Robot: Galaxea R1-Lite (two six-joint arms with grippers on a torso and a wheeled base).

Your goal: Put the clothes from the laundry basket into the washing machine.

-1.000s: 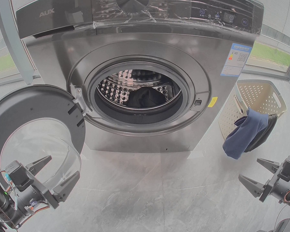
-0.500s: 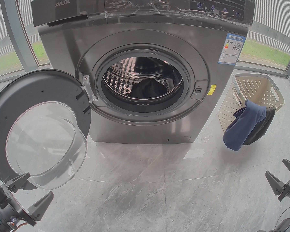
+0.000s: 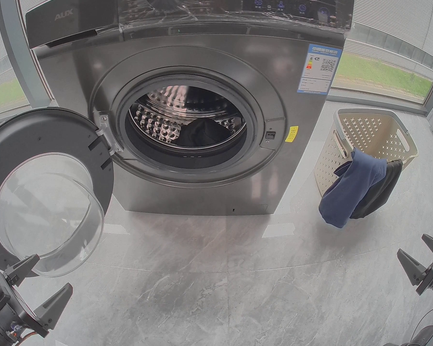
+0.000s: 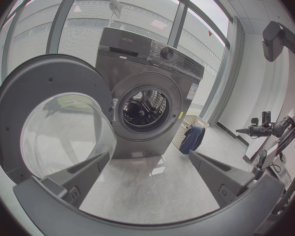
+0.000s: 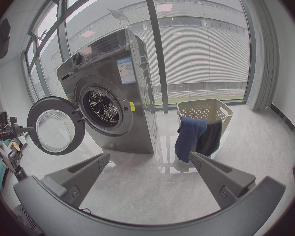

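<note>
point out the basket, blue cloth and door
basket (image 3: 370, 133) head view, perforated inner wall
blue cloth (image 3: 351, 188) head view, middle of the hanging part
door (image 3: 43, 134) head view, grey frame above the glass

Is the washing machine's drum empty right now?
No, a dark piece of clothing lies low inside the drum, seen past the open door of the washing machine.

Bare room: tall windows (image 5: 203, 49), washing machine (image 3: 192, 49), tiled floor (image 3: 226, 279).
</note>
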